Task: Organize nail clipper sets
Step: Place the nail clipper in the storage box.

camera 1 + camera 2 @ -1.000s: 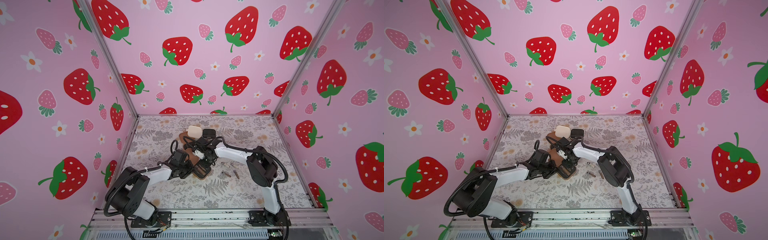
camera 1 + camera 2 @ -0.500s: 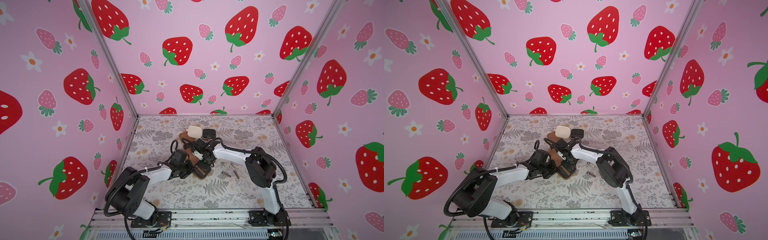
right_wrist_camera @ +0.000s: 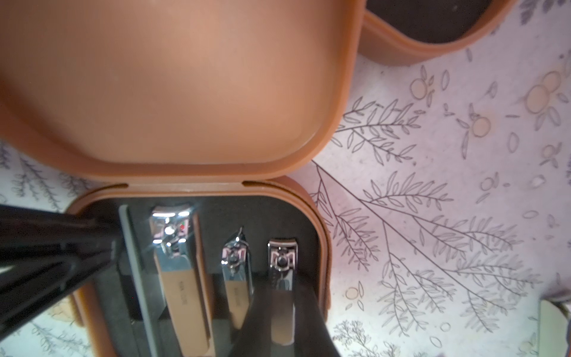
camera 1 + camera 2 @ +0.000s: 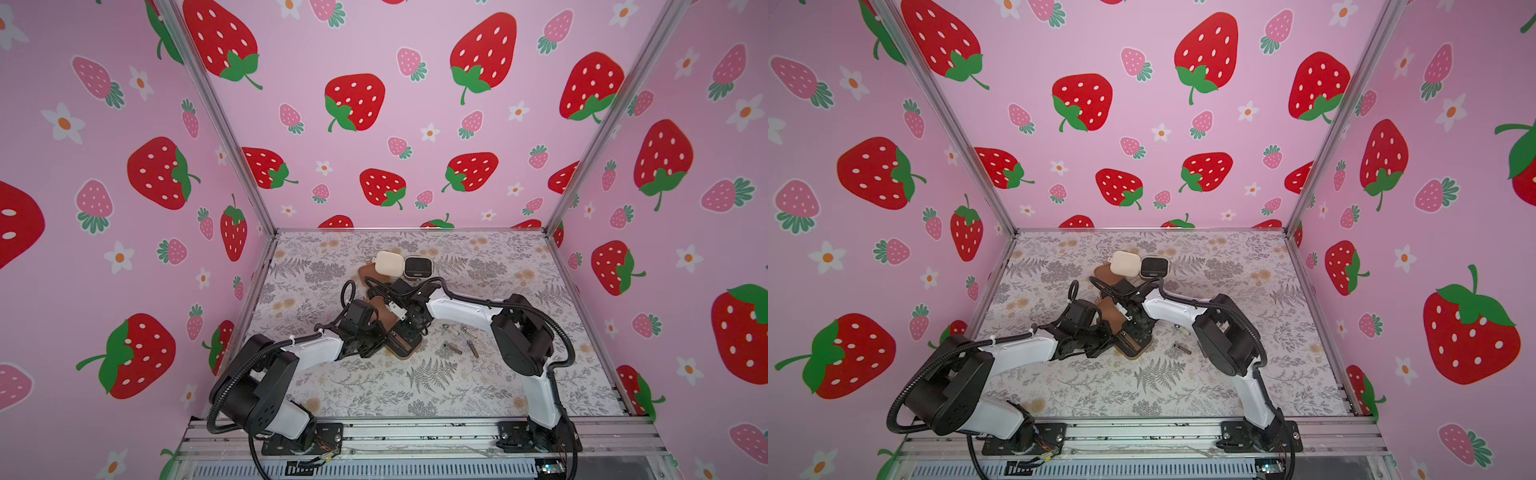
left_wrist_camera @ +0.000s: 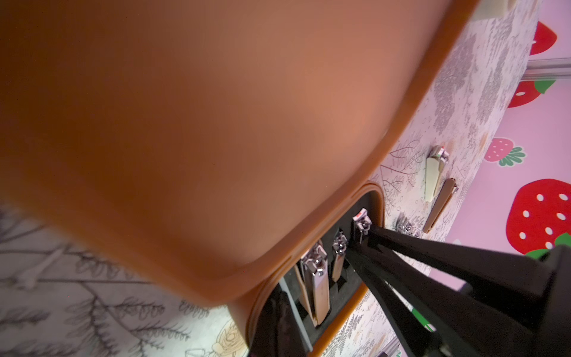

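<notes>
My right gripper (image 5: 366,229) reads as clamped on the small clipper (image 3: 281,262), fingertips pinched together over it in the outermost slot of the open brown case (image 3: 323,247). My left gripper (image 3: 112,244) is closed tight, tips at the opposite edge of the same case, just beside the grey file (image 3: 136,278). I can't tell whether it pinches the rim or only presses there. Both arms meet over that case in both top views.

The floral table (image 4: 415,386) carries everything, boxed in by strawberry-print walls (image 4: 124,166). The open brown case sits mid-table, its lid (image 3: 170,77) tilted up behind the black slotted base. The second brown case (image 3: 417,46) lies just past it toward the back wall, also open, dark inside showing. The cream case (image 4: 389,262) is at the back of the table, with a black-lined half (image 4: 417,266) touching it on the right arm's side.

Inside the worked case, going across from the file: large clipper (image 3: 179,278), pointed clipper (image 3: 236,272), then the small one under my right fingers. All three are seated in slots, heads toward the hinge.

The loose tools (image 4: 453,348) are four slim metal pieces. They lie flat on the table in two rough pairs, on the right arm's side of the case and apart from it, near that arm's elbow.
</notes>
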